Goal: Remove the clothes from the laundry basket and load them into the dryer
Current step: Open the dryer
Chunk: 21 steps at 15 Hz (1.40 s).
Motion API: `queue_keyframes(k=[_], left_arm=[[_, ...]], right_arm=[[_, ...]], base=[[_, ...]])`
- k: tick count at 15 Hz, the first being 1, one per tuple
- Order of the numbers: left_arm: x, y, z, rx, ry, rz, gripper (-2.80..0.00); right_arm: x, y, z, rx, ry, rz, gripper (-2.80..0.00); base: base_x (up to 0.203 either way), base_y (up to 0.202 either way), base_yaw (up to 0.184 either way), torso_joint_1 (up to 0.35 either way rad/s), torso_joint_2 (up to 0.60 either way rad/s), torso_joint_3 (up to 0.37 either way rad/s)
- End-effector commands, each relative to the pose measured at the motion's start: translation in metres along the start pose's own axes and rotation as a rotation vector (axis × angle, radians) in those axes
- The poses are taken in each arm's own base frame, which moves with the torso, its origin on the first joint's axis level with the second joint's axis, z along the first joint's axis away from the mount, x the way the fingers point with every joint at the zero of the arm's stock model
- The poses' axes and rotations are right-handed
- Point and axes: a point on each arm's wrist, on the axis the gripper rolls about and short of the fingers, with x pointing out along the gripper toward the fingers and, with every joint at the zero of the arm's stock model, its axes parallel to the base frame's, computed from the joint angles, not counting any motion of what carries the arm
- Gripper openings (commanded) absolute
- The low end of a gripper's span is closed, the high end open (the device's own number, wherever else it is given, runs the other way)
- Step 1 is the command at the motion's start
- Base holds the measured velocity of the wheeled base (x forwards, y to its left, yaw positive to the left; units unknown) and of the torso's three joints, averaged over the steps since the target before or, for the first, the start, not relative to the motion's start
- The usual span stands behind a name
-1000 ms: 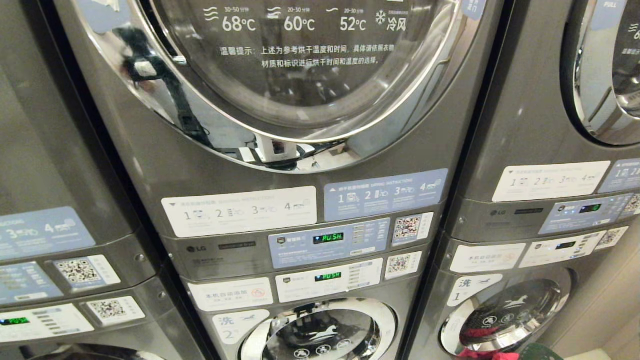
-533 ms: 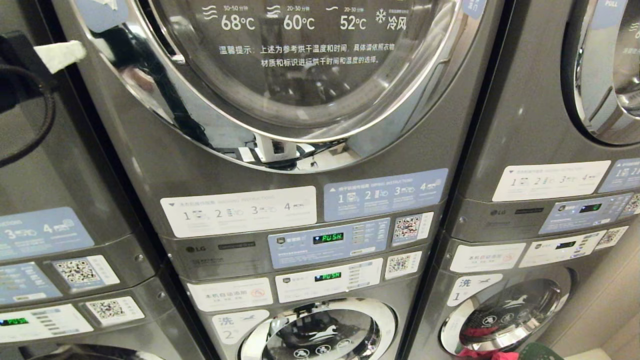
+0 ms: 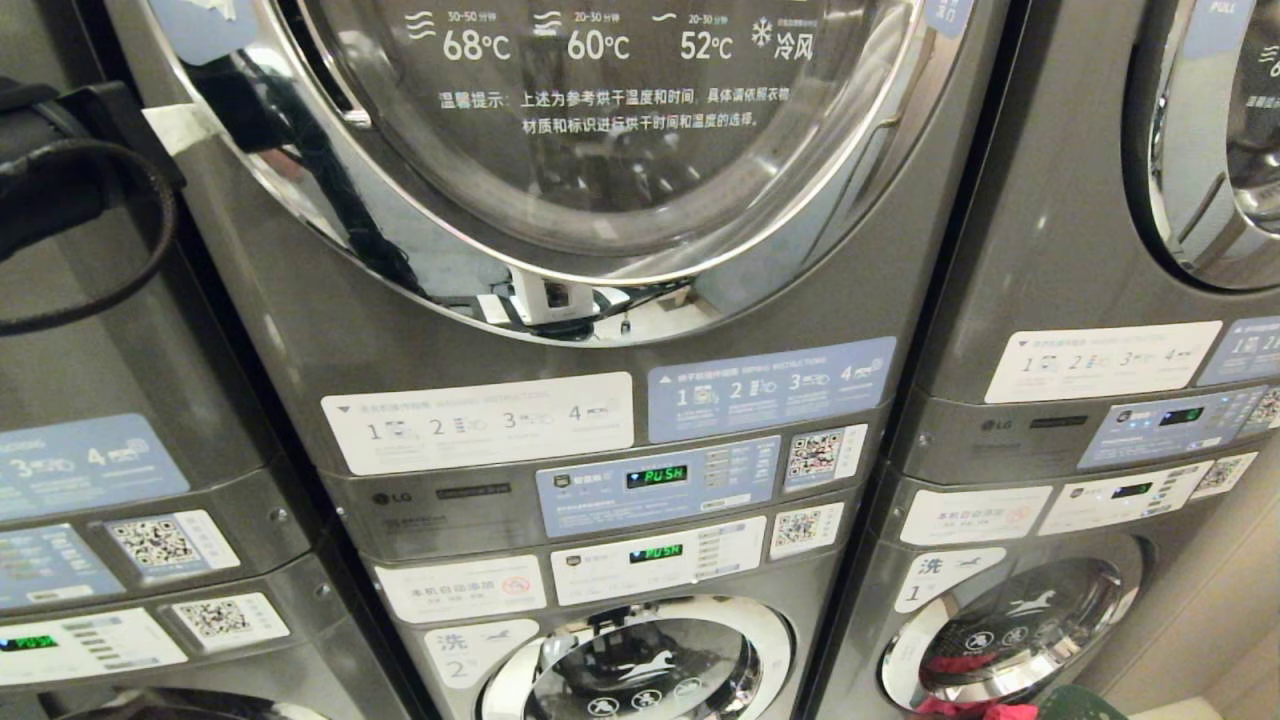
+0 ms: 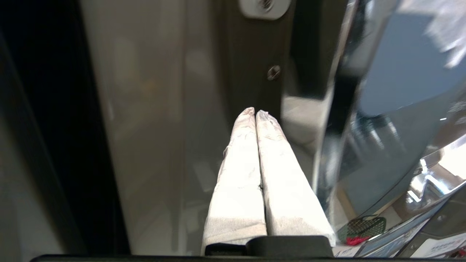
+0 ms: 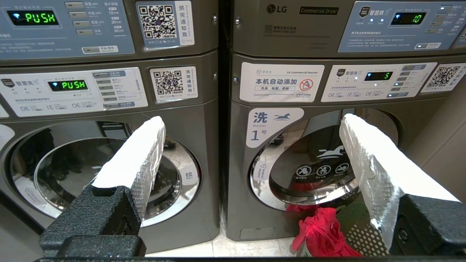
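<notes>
Head view shows my left gripper (image 3: 175, 125) now raised beside the dryer door (image 3: 560, 150), fingers pressed together and empty, likely to open it. My right gripper (image 5: 251, 160) hangs wide open, empty, above the red clothes (image 5: 320, 233) in the laundry basket (image 5: 358, 233).

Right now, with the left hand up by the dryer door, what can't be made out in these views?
- Dryer door: its top is cut off in the head view.
- Left hand: contact with the door can't be judged.
- Laundry basket: partly hidden by the right hand; only red cloth and part of its side show.
</notes>
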Motion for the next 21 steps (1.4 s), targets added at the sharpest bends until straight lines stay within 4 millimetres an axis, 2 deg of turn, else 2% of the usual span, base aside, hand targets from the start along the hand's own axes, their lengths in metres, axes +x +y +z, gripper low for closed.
queue_keyframes(k=[1,5,8,13,21], left_arm=[[0.000,-0.002,0.002,0.001,-0.019,-0.013,-2.80],[-0.004,-0.009,0.008,0.008,-0.054,-0.094,-2.80],[-0.020,-0.013,0.015,0.012,-0.077,-0.108,-2.80],[-0.070,-0.024,0.011,0.019,-0.072,-0.207,-2.80],[-0.164,-0.043,0.014,0.014,-0.061,-0.235,-2.80]], right_arm=[[0.000,0.000,0.000,-0.001,0.000,0.001,0.00],[0.000,0.000,0.000,-0.002,0.001,0.001,0.00],[0.000,0.000,0.000,-0.001,0.000,0.001,0.00],[0.000,0.000,0.000,-0.002,0.000,0.001,0.00],[0.000,0.000,0.000,-0.005,-0.001,0.002,0.00]], base=[[0.000,0.000,0.000,0.000,0.00,0.000],[0.000,0.000,0.000,0.000,0.00,0.000],[0.000,0.000,0.000,0.000,0.00,0.000],[0.000,0.000,0.000,0.000,0.00,0.000],[0.000,0.000,0.000,0.000,0.00,0.000]])
